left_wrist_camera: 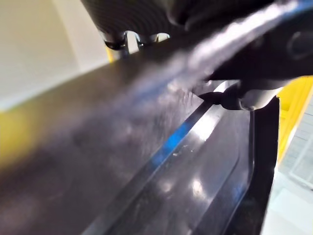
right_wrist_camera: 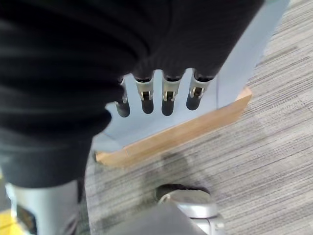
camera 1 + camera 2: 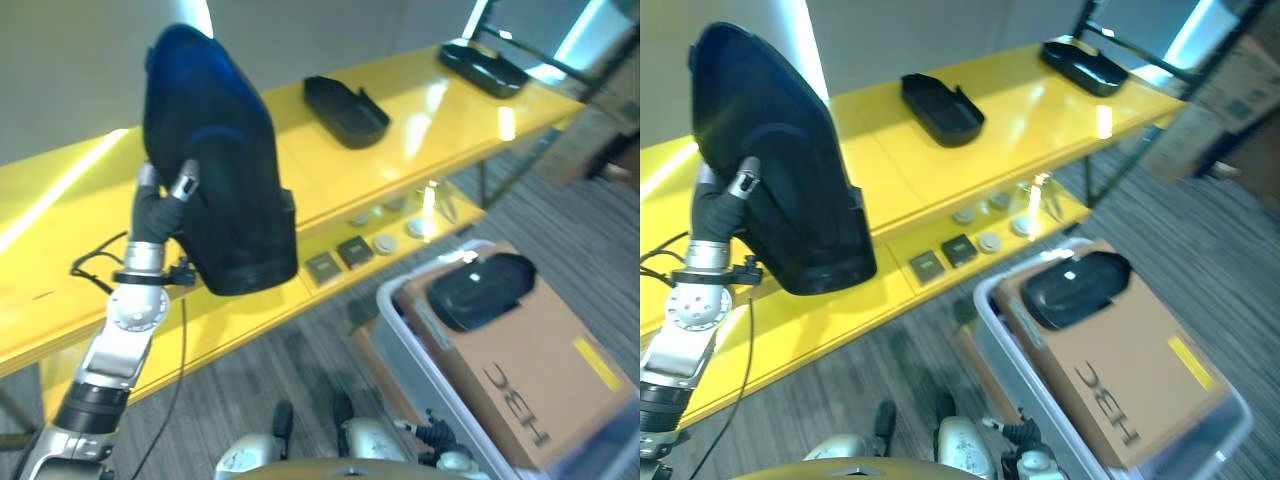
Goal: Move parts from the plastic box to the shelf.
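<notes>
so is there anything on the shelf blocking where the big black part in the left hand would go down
Nothing visible does. The left hand holds the large black part above a bare stretch of the yellow shelf. The two black parts already on the shelf lie further along to the right, well apart from it.

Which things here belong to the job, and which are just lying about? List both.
Job: left hand, held part, shelf, two shelved parts, plastic box, boxed part.
Lying about: cardboard box, small squares, discs.
</notes>
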Robot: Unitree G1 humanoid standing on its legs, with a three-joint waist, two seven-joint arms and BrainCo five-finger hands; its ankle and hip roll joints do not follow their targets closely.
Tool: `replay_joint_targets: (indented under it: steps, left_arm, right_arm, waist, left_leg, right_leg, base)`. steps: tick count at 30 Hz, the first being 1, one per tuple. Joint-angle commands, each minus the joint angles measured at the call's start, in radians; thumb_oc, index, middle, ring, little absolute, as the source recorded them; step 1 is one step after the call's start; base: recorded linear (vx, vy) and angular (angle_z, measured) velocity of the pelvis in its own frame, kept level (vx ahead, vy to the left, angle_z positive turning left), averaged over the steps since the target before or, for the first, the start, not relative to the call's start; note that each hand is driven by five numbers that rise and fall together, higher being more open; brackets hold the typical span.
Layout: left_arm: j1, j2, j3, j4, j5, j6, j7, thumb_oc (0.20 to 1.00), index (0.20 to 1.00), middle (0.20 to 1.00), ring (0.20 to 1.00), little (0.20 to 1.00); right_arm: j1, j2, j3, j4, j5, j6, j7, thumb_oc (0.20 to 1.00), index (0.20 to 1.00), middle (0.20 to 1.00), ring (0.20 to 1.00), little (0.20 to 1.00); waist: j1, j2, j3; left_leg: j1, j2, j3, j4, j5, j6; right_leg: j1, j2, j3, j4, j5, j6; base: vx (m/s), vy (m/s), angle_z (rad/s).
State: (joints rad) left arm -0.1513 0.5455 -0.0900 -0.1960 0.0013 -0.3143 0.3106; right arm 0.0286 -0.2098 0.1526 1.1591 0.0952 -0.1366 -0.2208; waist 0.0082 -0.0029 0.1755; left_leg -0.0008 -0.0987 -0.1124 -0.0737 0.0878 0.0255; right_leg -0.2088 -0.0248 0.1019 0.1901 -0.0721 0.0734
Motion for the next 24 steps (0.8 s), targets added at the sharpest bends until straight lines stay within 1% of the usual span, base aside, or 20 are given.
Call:
replay_joint_targets:
  steps: [1,3,4,5,6,8,9,12,13,14,15,16,17,18,19,20,21,22,23,24]
  left_arm:
    - [0.001,-0.011,0.067,-0.107,-0.020,-0.063,-0.012,0.200,0.200,0.200,0.200,0.200]
    - [0.031,-0.018,0.090,-0.131,-0.041,-0.067,-0.018,0.200,0.200,0.200,0.200,0.200]
    - [0.041,-0.027,0.098,-0.142,-0.048,-0.062,-0.017,0.200,0.200,0.200,0.200,0.200]
    - [0.027,-0.031,0.093,-0.145,-0.055,-0.059,-0.025,0.200,0.200,0.200,0.200,0.200]
    - [0.027,-0.032,0.093,-0.146,-0.055,-0.059,-0.026,0.200,0.200,0.200,0.200,0.200]
    - [0.015,-0.038,0.084,-0.136,-0.063,-0.050,-0.040,0.200,0.200,0.200,0.200,0.200]
    - [0.009,-0.035,0.081,-0.131,-0.064,-0.047,-0.046,0.200,0.200,0.200,0.200,0.200]
    - [0.008,-0.022,0.085,-0.122,-0.063,-0.036,-0.053,0.200,0.200,0.200,0.200,0.200]
    - [0.011,-0.016,0.088,-0.123,-0.058,-0.030,-0.053,0.200,0.200,0.200,0.200,0.200]
    - [-0.003,0.021,0.086,-0.135,-0.028,-0.021,-0.054,0.200,0.200,0.200,0.200,0.200]
    - [-0.008,0.035,0.084,-0.140,-0.015,-0.020,-0.052,0.200,0.200,0.200,0.200,0.200]
    - [-0.024,0.050,0.079,-0.144,-0.011,-0.016,-0.044,0.200,0.200,0.200,0.200,0.200]
    - [-0.036,0.055,0.070,-0.138,-0.015,-0.014,-0.047,0.200,0.200,0.200,0.200,0.200]
    - [-0.037,0.056,0.070,-0.137,-0.015,-0.014,-0.047,0.200,0.200,0.200,0.200,0.200]
    - [-0.053,0.068,0.049,-0.126,-0.019,-0.011,-0.053,0.200,0.200,0.200,0.200,0.200]
    - [-0.069,0.084,0.026,-0.115,-0.021,-0.010,-0.061,0.200,0.200,0.200,0.200,0.200]
    - [-0.071,0.085,0.024,-0.113,-0.021,-0.012,-0.061,0.200,0.200,0.200,0.200,0.200]
    - [-0.084,0.087,0.006,-0.105,-0.032,-0.013,-0.070,0.200,0.200,0.200,0.200,0.200]
    - [-0.098,0.087,-0.010,-0.091,-0.049,-0.014,-0.071,0.200,0.200,0.200,0.200,0.200]
    - [-0.116,0.081,-0.029,-0.066,-0.073,-0.016,-0.074,0.200,0.200,0.200,0.200,0.200]
  right_arm:
    - [-0.018,-0.018,0.023,0.047,0.011,-0.012,0.015,1.000,1.000,1.000,1.000,1.000]
    - [-0.016,-0.025,0.029,0.073,-0.013,-0.006,0.024,1.000,1.000,1.000,1.000,1.000]
    - [-0.016,-0.042,0.016,0.088,-0.019,0.001,0.029,1.000,1.000,1.000,1.000,1.000]
    - [-0.014,-0.065,0.003,0.100,-0.019,0.006,0.035,1.000,1.000,1.000,1.000,1.000]
    - [-0.015,-0.066,0.002,0.100,-0.019,0.006,0.035,1.000,1.000,1.000,1.000,1.000]
    - [-0.010,-0.080,0.008,0.098,-0.036,0.011,0.043,1.000,1.000,1.000,1.000,1.000]
    - [-0.005,-0.080,0.001,0.100,-0.030,0.012,0.042,1.000,1.000,1.000,1.000,1.000]
    - [-0.002,-0.073,-0.025,0.092,0.005,0.015,0.045,1.000,1.000,1.000,1.000,1.000]
    - [-0.002,-0.069,-0.024,0.092,0.007,0.015,0.046,1.000,1.000,1.000,1.000,1.000]
    - [-0.010,-0.066,-0.017,0.081,0.005,0.011,0.050,1.000,1.000,1.000,1.000,1.000]
    - [-0.012,-0.063,-0.014,0.078,0.003,0.010,0.051,1.000,1.000,1.000,1.000,1.000]
    - [-0.017,-0.050,-0.008,0.052,-0.001,0.008,0.050,1.000,1.000,1.000,1.000,1.000]
    - [-0.019,-0.041,-0.011,0.034,0.009,0.006,0.050,1.000,1.000,1.000,1.000,1.000]
    - [-0.019,-0.041,-0.012,0.034,0.009,0.006,0.050,1.000,1.000,1.000,1.000,1.000]
    - [-0.024,-0.032,-0.009,0.019,0.023,0.004,0.051,1.000,1.000,1.000,1.000,1.000]
    - [-0.037,-0.021,0.000,0.018,0.025,0.004,0.048,1.000,1.000,1.000,1.000,1.000]
    - [-0.038,-0.021,0.000,0.019,0.025,0.004,0.048,1.000,1.000,1.000,1.000,1.000]
    - [-0.043,-0.018,0.005,0.027,0.026,0.006,0.049,1.000,1.000,1.000,1.000,1.000]
    - [-0.046,-0.016,0.013,0.031,0.026,0.008,0.049,1.000,1.000,1.000,1.000,1.000]
    - [-0.044,-0.013,0.024,0.035,0.020,0.011,0.050,1.000,1.000,1.000,1.000,1.000]
  waist:
    - [0.009,-0.013,-0.045]
    - [0.015,-0.007,-0.052]
    - [0.017,0.001,-0.050]
    - [0.014,0.004,-0.038]
    - [0.010,0.005,-0.039]
    - [-0.004,0.008,-0.038]
    - [-0.004,0.009,-0.040]
    - [0.001,0.010,-0.054]
    - [0.004,0.008,-0.062]
    - [0.015,0.002,-0.072]
    - [0.017,-0.003,-0.070]
    - [0.004,-0.015,-0.062]
    - [-0.007,-0.017,-0.053]
    - [-0.005,-0.017,-0.053]
    - [-0.024,-0.014,-0.037]
    - [-0.039,0.006,-0.026]
    - [-0.034,0.006,-0.028]
    - [-0.039,0.011,-0.029]
    - [-0.043,0.015,-0.031]
    - [-0.053,0.019,-0.032]
  left_leg:
    - [-0.035,0.092,-0.069,0.015,-0.065,-0.051]
    - [-0.045,0.096,-0.091,0.006,-0.050,-0.064]
    - [-0.072,0.098,-0.108,0.009,-0.031,-0.084]
    - [-0.094,0.109,-0.068,0.021,-0.029,-0.091]
    - [-0.100,0.108,-0.072,0.023,-0.025,-0.091]
    - [-0.115,0.149,0.062,0.044,-0.020,-0.101]
    - [-0.119,0.161,0.094,0.045,-0.011,-0.108]
    - [-0.123,0.165,0.107,0.043,-0.011,-0.111]
    - [-0.119,0.160,0.101,0.041,-0.015,-0.107]
    - [-0.112,0.150,0.100,0.042,-0.027,-0.091]
    - [-0.104,0.143,0.096,0.043,-0.037,-0.079]
    - [-0.056,0.122,0.111,0.031,-0.073,-0.045]
    - [-0.041,0.118,0.121,0.027,-0.076,-0.034]
    - [-0.045,0.118,0.123,0.028,-0.072,-0.033]
    - [-0.031,0.123,0.122,0.029,-0.075,-0.028]
    - [-0.030,0.144,0.105,0.018,-0.070,-0.035]
    - [-0.028,0.146,0.110,0.014,-0.071,-0.037]
    - [-0.028,0.149,0.101,0.006,-0.071,-0.045]
    - [-0.026,0.152,0.093,0.000,-0.073,-0.056]
    - [-0.020,0.160,0.082,-0.004,-0.081,-0.064]
  right_leg:
    - [0.144,-0.032,-0.093,-0.100,0.012,0.034]
    - [0.166,-0.028,-0.125,-0.142,0.014,0.028]
    - [0.177,-0.029,-0.182,-0.150,0.009,0.023]
    - [0.189,-0.044,-0.248,-0.143,-0.006,0.022]
    - [0.187,-0.044,-0.252,-0.145,-0.002,0.023]
    - [0.208,-0.068,-0.339,-0.145,-0.009,0.021]
    - [0.223,-0.075,-0.362,-0.151,-0.010,0.022]
    - [0.267,-0.082,-0.403,-0.170,-0.013,0.029]
    - [0.276,-0.084,-0.403,-0.166,-0.019,0.033]
    - [0.277,-0.096,-0.410,-0.127,-0.032,0.038]
    - [0.265,-0.107,-0.409,-0.075,-0.030,0.044]
    - [0.203,-0.160,-0.379,0.084,0.018,0.092]
    - [0.169,-0.174,-0.353,0.160,0.072,0.120]
    - [0.164,-0.173,-0.351,0.160,0.077,0.120]
    - [0.126,-0.165,-0.305,0.239,0.113,0.140]
    - [0.069,-0.135,-0.218,0.221,0.076,0.130]
    - [0.066,-0.133,-0.214,0.223,0.074,0.129]
    - [0.061,-0.132,-0.185,0.137,0.036,0.114]
    - [0.069,-0.142,-0.162,0.041,0.031,0.103]
    - [0.065,-0.146,-0.120,-0.061,0.055,0.099]
  base:
    - [0.07,-0.271,0.49]
    - [0.04,-0.252,0.63]
    - [0.03,-0.227,0.75]
    - [0.01,-0.176,0.99]
    - [0.00,-0.073,1.45]
    - [0.04,-0.036,1.95]
    - [0.09,-0.025,1.19]
    - [0.13,0.004,0.84]
    - [0.23,0.099,0.38]
    - [0.24,0.147,0.11]
    - [0.28,0.271,-0.05]
    - [0.20,0.255,-0.10]
    - [0.13,0.213,-0.06]
    - [0.05,0.104,-0.03]
    - [0.04,0.075,-0.09]
    - [0.06,0.063,-0.12]
    - [0.07,-0.001,-0.01]
    - [0.12,-0.066,0.02]
    - [0.18,-0.109,-0.01]
    - [0.21,-0.120,-0.02]
